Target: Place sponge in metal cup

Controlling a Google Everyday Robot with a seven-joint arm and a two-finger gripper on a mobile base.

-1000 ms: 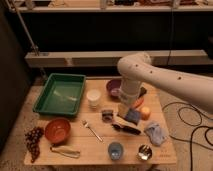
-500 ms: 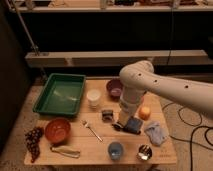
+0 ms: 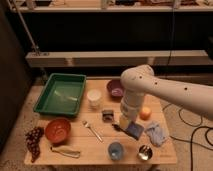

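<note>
Camera view: the gripper [image 3: 125,121], fingers pressed together, is well above the table (metal cup [image 3: 145,152] stands nearby).

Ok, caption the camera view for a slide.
Gripper well above the table; metal cup near the front of the table.
</note>
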